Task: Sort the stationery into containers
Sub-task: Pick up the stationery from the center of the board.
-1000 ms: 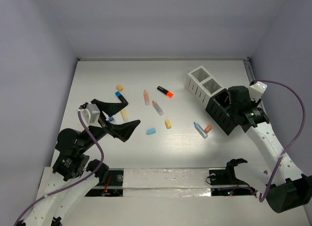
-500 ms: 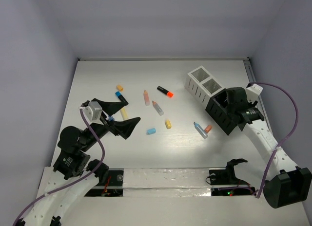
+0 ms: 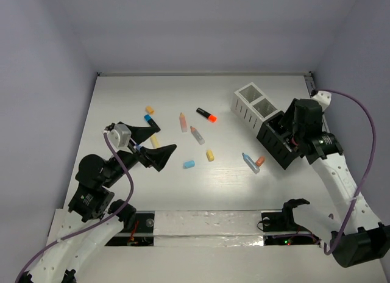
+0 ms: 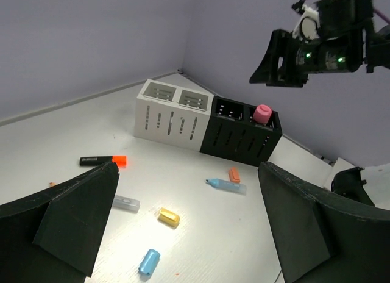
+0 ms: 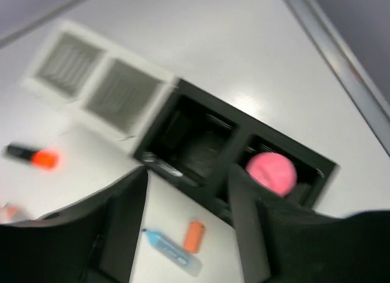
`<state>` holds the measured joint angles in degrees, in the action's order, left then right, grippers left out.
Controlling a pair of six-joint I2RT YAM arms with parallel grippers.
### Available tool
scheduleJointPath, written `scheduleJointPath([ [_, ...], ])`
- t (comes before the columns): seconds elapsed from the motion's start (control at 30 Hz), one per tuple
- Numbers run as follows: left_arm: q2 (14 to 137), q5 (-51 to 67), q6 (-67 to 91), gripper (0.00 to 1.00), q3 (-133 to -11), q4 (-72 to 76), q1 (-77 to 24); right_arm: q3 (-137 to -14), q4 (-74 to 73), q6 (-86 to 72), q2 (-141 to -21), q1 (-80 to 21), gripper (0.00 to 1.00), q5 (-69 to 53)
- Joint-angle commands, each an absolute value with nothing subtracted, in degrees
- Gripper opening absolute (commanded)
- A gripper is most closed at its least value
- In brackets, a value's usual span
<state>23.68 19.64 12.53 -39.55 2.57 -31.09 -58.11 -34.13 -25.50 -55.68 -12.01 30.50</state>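
Observation:
The containers are a joined row, two white boxes [image 3: 253, 103] and black boxes [image 3: 275, 143], at the right. A pink cylinder [image 5: 271, 173] stands in the end black box; it also shows in the left wrist view [image 4: 262, 113]. My right gripper [image 3: 285, 135] hovers open and empty over the black boxes [image 5: 201, 146]. My left gripper [image 3: 166, 138] is open and empty above a yellow marker [image 3: 155, 141]. Loose on the table lie a black marker with orange cap [image 3: 206, 115], a peach marker [image 3: 183, 122], a pale blue marker [image 3: 250, 162], an orange eraser [image 3: 260, 161], a yellow eraser [image 3: 210, 155] and a blue cap [image 3: 189, 164].
An orange piece [image 3: 149, 110] and a black marker with blue cap [image 3: 148, 119] lie at the far left. A greyish marker [image 3: 197, 135] lies mid-table. A taped strip [image 3: 207, 225] runs along the near edge. Walls close the table at the back and sides.
My right gripper has drawn back and up from the black boxes. My left gripper has drifted a little to the right. The loose stationery has not moved.

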Motion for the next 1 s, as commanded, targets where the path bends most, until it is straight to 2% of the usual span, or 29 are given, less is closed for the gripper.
scheduleJointPath([
  [0.0,24.08,17.23,11.60,0.99,-42.54,3.96,-31.38,-63.36,-26.99,-21.80,-58.34,-14.05,0.51,12.86],
  [0.03,24.00,16.36,11.51,0.99,-42.45,3.87,-31.38,-64.15,-25.76,-21.71,-59.66,-19.46,0.44,9.79],
  [0.07,23.82,14.26,11.43,0.99,-42.54,3.61,-31.38,-64.42,-22.36,-20.93,-61.16,-23.60,0.33,10.28],
  [0.13,23.47,11.27,11.16,0.99,-42.54,2.90,-31.38,-65.91,-19.96,-17.94,-67.13,-33.78,0.26,11.51],
  [0.2,22.42,4.25,11.07,0.99,-42.45,2.03,-31.38,-68.20,-15.23,-16.10,-71.78,-38.04,0.26,6.88],
  [0.23,22.06,1.43,11.07,0.99,-42.54,1.50,-31.38,-68.38,-12.68,-15.30,-75.63,-39.80,0.28,1.98],
  [0.27,21.02,-5.73,11.25,0.99,-42.63,0.97,-31.38,-68.12,-6.83,-14.34,-77.50,-42.34,0.35,-1.29],
  [0.33,19.69,-11.75,11.51,0.99,-42.63,0.09,-31.38,-68.73,-2.39,-13.19,-82.93,-44.72,0.47,-9.01],
  [0.37,18.12,-16.82,11.69,0.99,-42.45,0.17,-31.38,-69.17,1.72,-12.49,-84.71,-47.69,0.62,-10.53],
  [0.43,16.44,-20.64,11.95,0.99,-42.28,0.18,-30.24,-71.27,4.38,-9.76,-88.22,-50.61,0.74,-12.29],
  [0.47,14.43,-23.87,12.39,0.99,-41.93,0.18,-30.23,-72.24,6.13,-8.97,-92.07,-51.76,0.84,-13.52],
  [0.57,11.35,-27.76,13.18,0.99,-41.22,0.09,-28.31,-77.07,8.60,-8.70,-100.42,-54.92,0.94,-16.43],
  [0.83,11.51,-25.84,13.71,0.99,-40.96,0.35,-24.70,-93.94,6.25,-5.19,-119.59,-60.03,0.97,-11.61],
  [0.97,12.22,-23.65,13.62,0.99,-40.96,0.62,-24.17,-100.10,3.52,-4.22,-124.97,-61.08,0.97,-7.92],
])
